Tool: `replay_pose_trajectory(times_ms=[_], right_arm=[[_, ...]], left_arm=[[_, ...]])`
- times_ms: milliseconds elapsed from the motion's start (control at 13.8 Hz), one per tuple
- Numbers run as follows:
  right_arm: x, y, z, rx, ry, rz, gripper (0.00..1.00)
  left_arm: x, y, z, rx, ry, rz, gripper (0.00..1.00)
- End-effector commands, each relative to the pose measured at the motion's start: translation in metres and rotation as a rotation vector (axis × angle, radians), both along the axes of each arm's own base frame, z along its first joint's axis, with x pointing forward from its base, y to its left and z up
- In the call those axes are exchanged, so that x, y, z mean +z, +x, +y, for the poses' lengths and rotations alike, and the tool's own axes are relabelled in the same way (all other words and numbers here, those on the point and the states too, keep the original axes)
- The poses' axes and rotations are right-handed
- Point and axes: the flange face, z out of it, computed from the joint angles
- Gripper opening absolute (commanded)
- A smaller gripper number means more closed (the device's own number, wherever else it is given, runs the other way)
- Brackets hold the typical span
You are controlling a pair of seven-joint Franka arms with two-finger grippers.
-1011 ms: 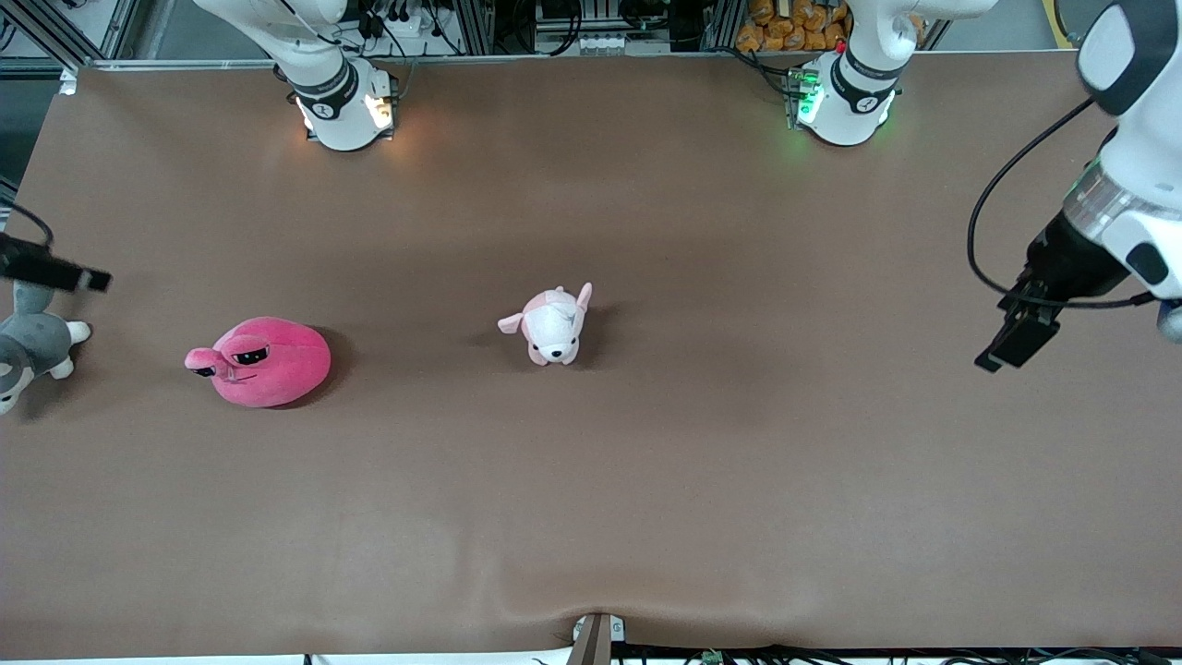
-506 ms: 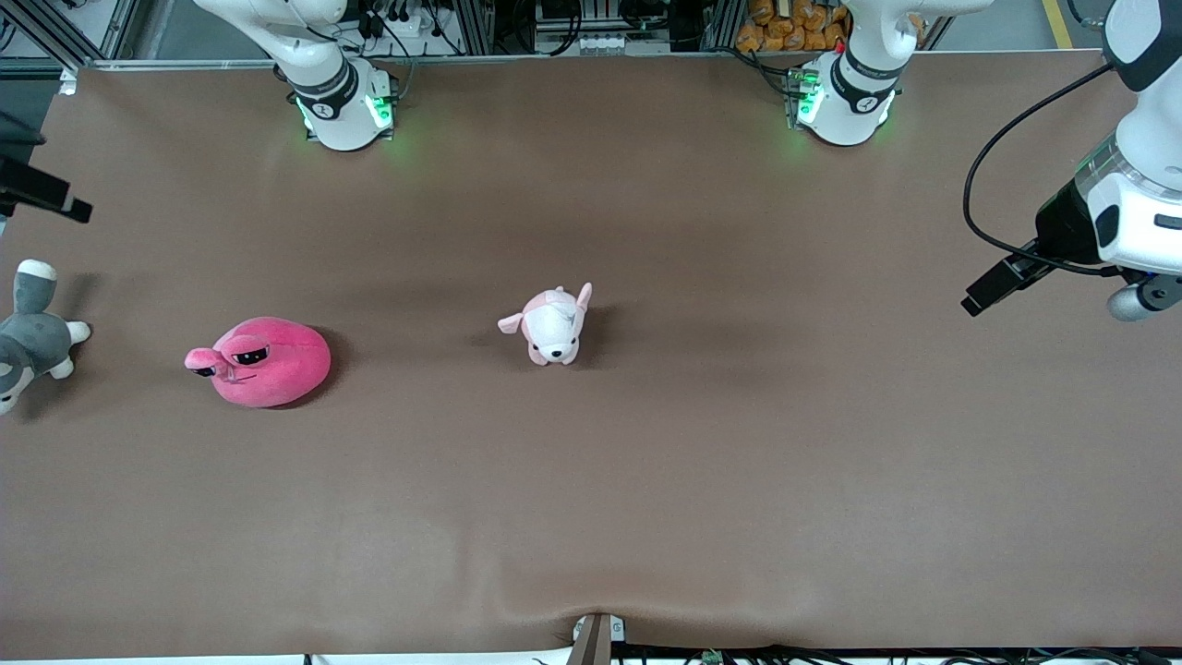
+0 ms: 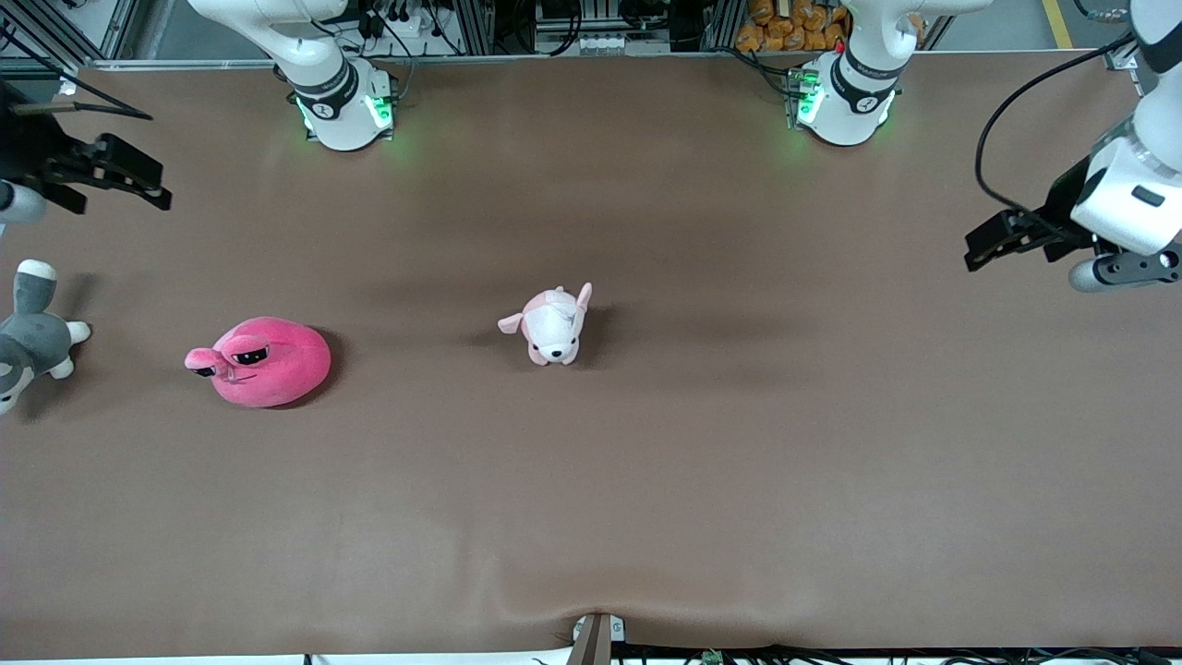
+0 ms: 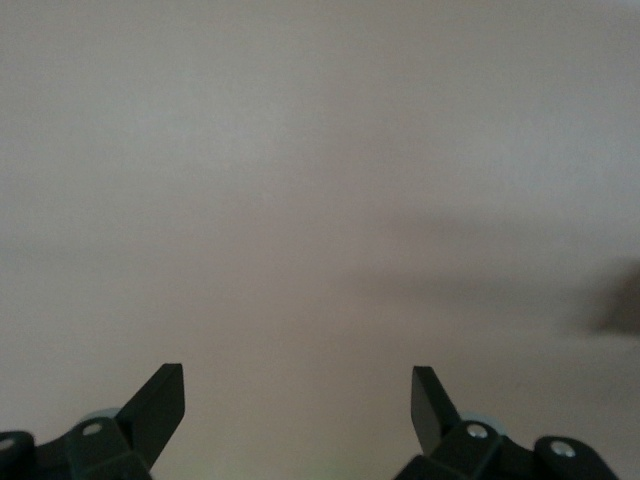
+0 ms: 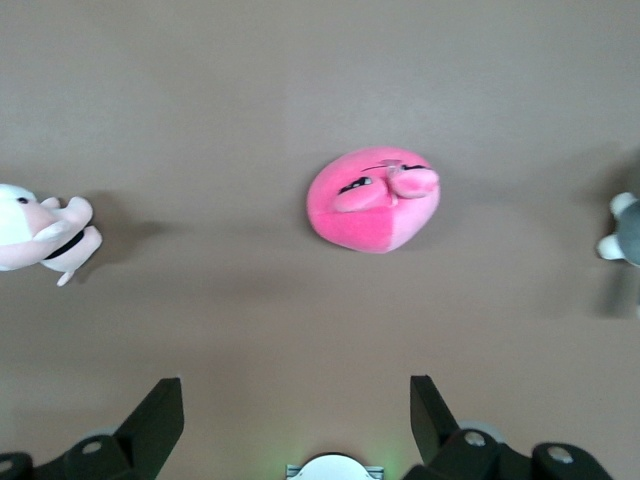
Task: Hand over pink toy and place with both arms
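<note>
The pink toy (image 3: 263, 360), a round hot-pink plush with stalk eyes, lies on the brown table toward the right arm's end. It also shows in the right wrist view (image 5: 375, 200). My right gripper (image 3: 148, 180) is open and empty, up over bare table at the right arm's end, apart from the toy; its fingers (image 5: 160, 410) stand wide apart. My left gripper (image 3: 983, 245) is open and empty, up over bare table at the left arm's end. The left wrist view shows its gripper (image 4: 297, 400) over table surface only.
A small pale pink-and-white puppy plush (image 3: 552, 325) sits near the table's middle and also shows in the right wrist view (image 5: 40, 235). A grey-and-white plush animal (image 3: 32, 337) lies at the right arm's end of the table, beside the pink toy.
Both grippers have swung toward the bases' side of the table. The right gripper has left the spot over the grey plush. The toys have not moved.
</note>
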Motion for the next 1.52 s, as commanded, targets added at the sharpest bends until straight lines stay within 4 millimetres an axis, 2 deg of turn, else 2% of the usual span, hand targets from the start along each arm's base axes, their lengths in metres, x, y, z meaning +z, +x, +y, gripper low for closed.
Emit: replay_pose_trajectory(times_ms=[0,144,289,433,578,1444], right_arm=[[0.006,-0.002,-0.025,0.000,-0.016,0.021,1.00],[0.004,-0.005,-0.030,-0.010,-0.012,0.006,1.00],[-0.001,-0.005,-0.027,-0.006,-0.008,0.001,1.00],[-0.002,-0.005,-0.034,-0.021,0.013,0.007,1.00],[-0.001,-0.007,-0.037,-0.026,0.038,0.009,1.00],[-0.005,-0.013,-0.048,-0.038,0.040,0.046,1.00]], left_arm=[[0.017,-0.016,-0.001,-0.110,-0.011,0.033,1.00],[0.022,-0.019,-0.004,-0.116,-0.037,0.044,1.00],[0.029,-0.028,0.001,-0.109,-0.039,0.058,1.00],[0.031,-0.028,0.016,-0.083,-0.034,0.057,1.00],[0.033,-0.027,0.018,-0.058,-0.026,0.052,1.00],[0.033,-0.029,0.016,-0.133,0.011,0.062,1.00]])
